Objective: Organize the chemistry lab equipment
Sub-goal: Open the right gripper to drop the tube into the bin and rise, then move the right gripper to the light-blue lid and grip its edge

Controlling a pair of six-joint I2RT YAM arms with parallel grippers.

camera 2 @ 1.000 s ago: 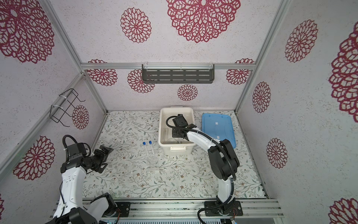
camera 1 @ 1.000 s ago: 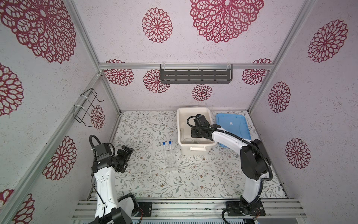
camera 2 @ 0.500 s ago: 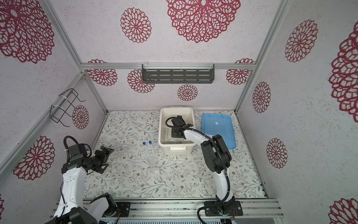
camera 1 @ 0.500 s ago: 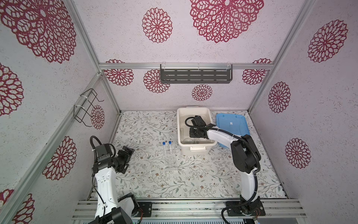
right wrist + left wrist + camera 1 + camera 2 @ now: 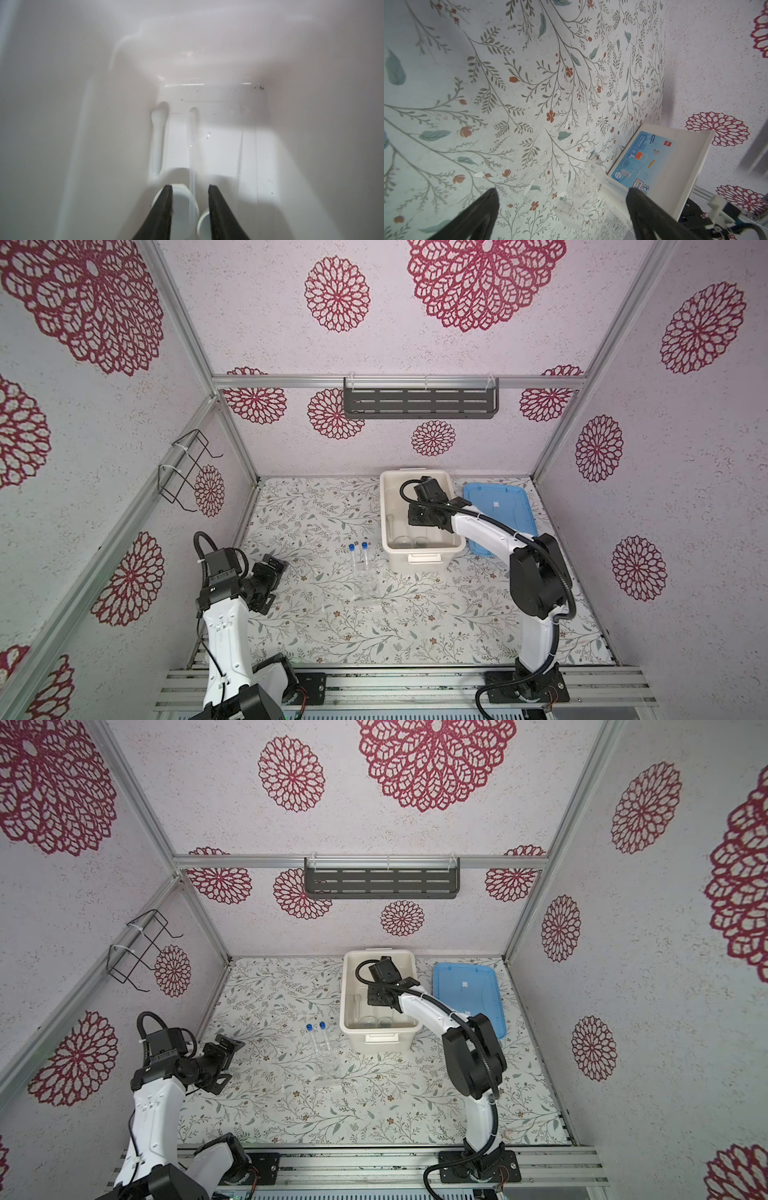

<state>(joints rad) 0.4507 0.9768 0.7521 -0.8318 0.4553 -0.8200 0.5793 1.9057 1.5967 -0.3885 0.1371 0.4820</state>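
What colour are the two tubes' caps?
Blue caps, best seen in a top view.

The white tub (image 5: 62,104) is smooth, glossy plastic, and the pestle (image 5: 158,141) in it looks glazed. The blue lid (image 5: 498,510) is opaque plastic. The tubes (image 5: 365,560) and tube stand (image 5: 368,593) are clear plastic. The floral table cover (image 5: 311,510) is matt, the walls (image 5: 291,344) rough-textured, the frame rail (image 5: 291,381) bare metal, and the slotted shelf (image 5: 419,396) matt dark grey.
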